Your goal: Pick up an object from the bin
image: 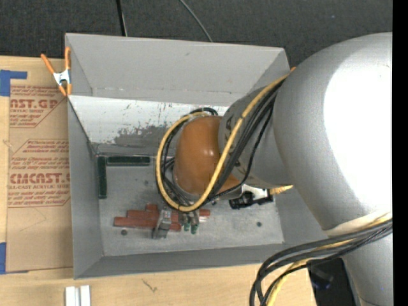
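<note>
A red stepped block (135, 219) is seen low on the floor of the bin (83, 196), near the view's bottom wall. Its right end is met by the gripper (167, 225); whether the tool is open or closed cannot be told. Bare floor is left right of the gripper. A green bar (102, 177) is laid along the left wall. The arm is bent down from the right, its orange cover (196, 155) over mid-bin.

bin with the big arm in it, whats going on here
The arm reaches into the grey bin from the right. Its tool is low over the floor near the front wall, at the end of a flat reddish-brown piece that lies there. A dark green bar lies apart on the left.
</note>
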Motion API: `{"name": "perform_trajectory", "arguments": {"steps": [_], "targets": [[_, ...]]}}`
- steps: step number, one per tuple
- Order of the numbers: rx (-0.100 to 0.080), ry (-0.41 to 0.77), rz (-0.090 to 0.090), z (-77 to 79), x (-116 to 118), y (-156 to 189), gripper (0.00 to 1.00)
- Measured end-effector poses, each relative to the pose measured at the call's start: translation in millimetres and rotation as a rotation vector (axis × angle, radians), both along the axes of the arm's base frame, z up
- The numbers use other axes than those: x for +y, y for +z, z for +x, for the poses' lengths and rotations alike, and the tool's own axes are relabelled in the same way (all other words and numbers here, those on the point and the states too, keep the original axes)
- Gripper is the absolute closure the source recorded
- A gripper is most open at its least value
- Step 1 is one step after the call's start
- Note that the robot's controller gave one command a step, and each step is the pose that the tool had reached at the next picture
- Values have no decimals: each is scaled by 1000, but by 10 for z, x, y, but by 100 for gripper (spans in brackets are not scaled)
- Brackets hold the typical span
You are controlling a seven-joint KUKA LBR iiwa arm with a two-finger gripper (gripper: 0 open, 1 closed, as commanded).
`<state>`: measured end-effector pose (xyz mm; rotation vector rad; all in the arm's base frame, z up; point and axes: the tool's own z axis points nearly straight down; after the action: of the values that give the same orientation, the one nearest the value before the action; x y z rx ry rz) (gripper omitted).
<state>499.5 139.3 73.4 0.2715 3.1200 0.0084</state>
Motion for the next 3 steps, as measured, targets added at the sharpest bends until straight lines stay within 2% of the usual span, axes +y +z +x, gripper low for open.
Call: {"name": "perform_trajectory", "arguments": {"steps": [1,2,3], "targets": [[2,0,0,-2,1,20,100],[14,1,-3,-28,1,113,100],[17,1,-5,-39,-7,315,100]]}}
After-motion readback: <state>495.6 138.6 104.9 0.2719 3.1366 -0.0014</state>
